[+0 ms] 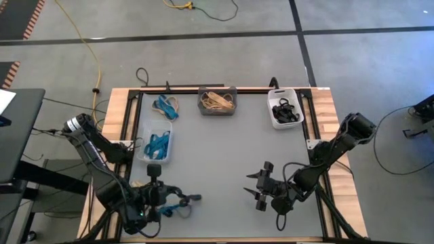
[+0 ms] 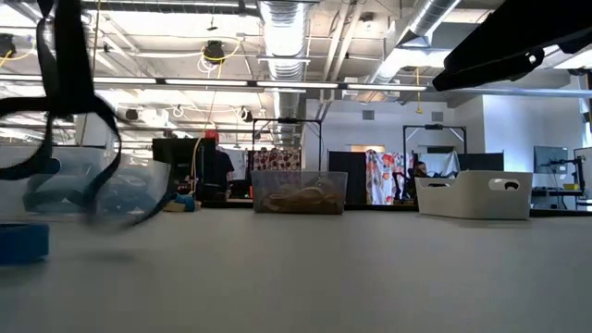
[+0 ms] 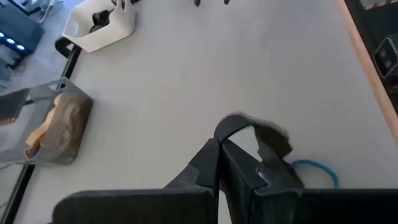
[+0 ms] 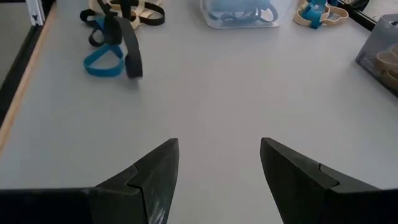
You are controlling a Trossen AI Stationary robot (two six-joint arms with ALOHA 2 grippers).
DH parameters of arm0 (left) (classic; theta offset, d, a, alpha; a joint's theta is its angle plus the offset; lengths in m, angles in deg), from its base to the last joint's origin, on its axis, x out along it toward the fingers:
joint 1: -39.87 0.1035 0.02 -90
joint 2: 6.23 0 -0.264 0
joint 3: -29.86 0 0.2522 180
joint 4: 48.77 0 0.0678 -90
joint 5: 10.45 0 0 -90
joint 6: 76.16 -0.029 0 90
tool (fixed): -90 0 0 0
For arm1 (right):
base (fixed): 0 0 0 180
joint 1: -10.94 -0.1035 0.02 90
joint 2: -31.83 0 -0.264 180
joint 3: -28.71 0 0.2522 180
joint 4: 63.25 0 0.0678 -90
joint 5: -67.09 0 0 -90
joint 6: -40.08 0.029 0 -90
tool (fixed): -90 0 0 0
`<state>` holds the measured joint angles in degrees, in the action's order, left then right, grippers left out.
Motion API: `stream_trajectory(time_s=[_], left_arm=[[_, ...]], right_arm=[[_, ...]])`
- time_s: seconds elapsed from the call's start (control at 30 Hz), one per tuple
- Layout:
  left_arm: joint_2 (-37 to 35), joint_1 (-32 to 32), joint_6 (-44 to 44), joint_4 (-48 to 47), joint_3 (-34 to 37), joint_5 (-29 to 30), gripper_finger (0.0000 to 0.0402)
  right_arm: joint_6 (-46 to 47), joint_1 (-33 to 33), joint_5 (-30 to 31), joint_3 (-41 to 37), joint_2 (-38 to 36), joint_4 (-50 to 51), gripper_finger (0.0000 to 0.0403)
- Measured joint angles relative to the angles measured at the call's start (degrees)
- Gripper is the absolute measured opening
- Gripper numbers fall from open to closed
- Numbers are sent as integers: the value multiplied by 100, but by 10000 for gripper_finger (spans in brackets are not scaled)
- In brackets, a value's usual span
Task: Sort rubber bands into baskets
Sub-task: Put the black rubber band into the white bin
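Observation:
My left gripper (image 3: 221,152) is near the table's front left corner, shut on a black rubber band (image 3: 255,130). The band also shows hanging in the right wrist view (image 4: 127,46). Blue bands (image 4: 102,62) lie on the table beneath it. At the front right, my right gripper (image 4: 217,162) hovers open over bare table, with nothing between its fingers. The clear basket (image 1: 154,144) holds blue bands, the dark grey basket (image 1: 217,100) tan ones, and the white basket (image 1: 283,108) black ones. My left gripper pinches the black band's strip (image 3: 219,134) between its two shut fingers, right at their tips. The fingers slant downward toward the table's middle. The band arcs out from the tips as a slack loop (image 4: 132,62) and hangs below them, apparently clear of the table.
A loose pile of blue and tan bands (image 1: 166,106) lies at the far left, beyond the clear basket. The dark grey and white baskets stand along the far edge. The table's wooden rim (image 1: 119,115) borders the grey mat. Open mat (image 1: 224,156) lies between the two arms.

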<state>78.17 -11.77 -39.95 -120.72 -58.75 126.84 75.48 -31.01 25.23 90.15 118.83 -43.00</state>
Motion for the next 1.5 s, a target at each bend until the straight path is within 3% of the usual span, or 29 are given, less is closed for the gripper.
stream_trajectory(time_s=[0.27, 0.37, 0.53, 0.77, 1.07, 1.3, 1.5], left_arm=[[2, 325, 178, 79, 0, -460, 0], [2, 328, -4, 302, 0, -165, 0], [2, 367, -502, 737, 0, -52, 0], [2, 495, -542, 810, 0, -181, 0], [4, 578, -761, 1070, 2, -190, 0], [4, 731, -1182, 1659, 60, -251, 0], [9, 954, -1603, 2512, 443, -694, 0]], right_arm=[[-520, 1, -178, -2, 46, -678, 256], [-839, 45, -315, -2, 155, -1131, 256], [-1743, 231, -886, 0, 685, -2526, 256], [-2779, 759, -1638, 224, 1800, -4410, 256], [-3151, 1253, -2394, 1095, 2662, -4581, 256], [-3513, 1233, -2222, 1372, 2588, -4588, 256], [-3758, 1240, -1967, 1568, 2542, -4600, 256]])
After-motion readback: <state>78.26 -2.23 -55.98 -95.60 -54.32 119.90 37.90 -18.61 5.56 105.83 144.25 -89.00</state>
